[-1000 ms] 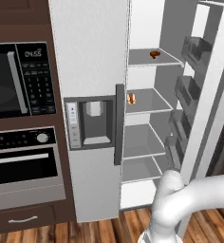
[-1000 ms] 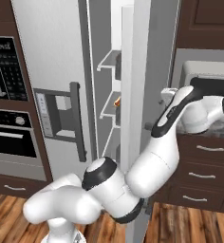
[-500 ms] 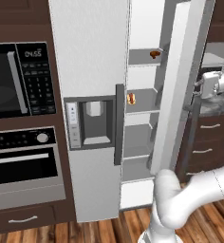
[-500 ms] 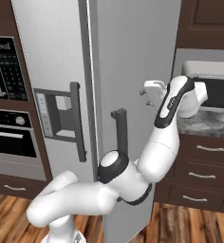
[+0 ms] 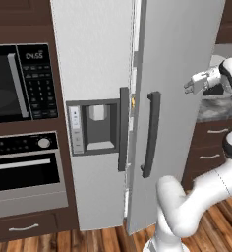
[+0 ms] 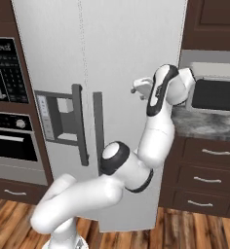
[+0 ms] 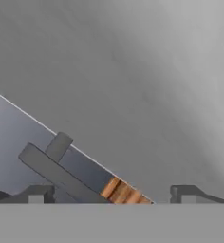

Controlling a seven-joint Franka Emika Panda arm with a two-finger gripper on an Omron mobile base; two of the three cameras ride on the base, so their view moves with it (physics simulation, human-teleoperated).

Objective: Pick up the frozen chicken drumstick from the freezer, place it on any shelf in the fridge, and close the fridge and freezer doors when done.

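Observation:
The freezer door [image 5: 93,59] with its dark dispenser panel [image 5: 96,125] stands shut. The plain white fridge door [image 5: 182,49] is nearly shut, with a thin gap left beside its bar handle [image 5: 150,133]. An orange speck [image 5: 133,102] shows in that gap; I cannot tell what it is. The drumstick and the shelves are hidden behind the doors. My gripper [image 5: 191,84] is at the fridge door's front [image 6: 131,39], right of the handle [image 6: 97,126]. In the hand view the gripper [image 7: 113,193] is open and holds nothing, facing the grey door face.
A black microwave [image 5: 10,83] and an oven [image 5: 24,167] sit in the dark cabinetry left of the freezer. Right of the fridge are a stone counter [image 6: 204,124] over drawers [image 6: 207,180] and a dark appliance [image 6: 217,92]. The floor [image 5: 221,216] is wood.
The fridge door has swung from wide open to nearly shut, hiding the shelves and bins. My gripper has moved left along with the door's front.

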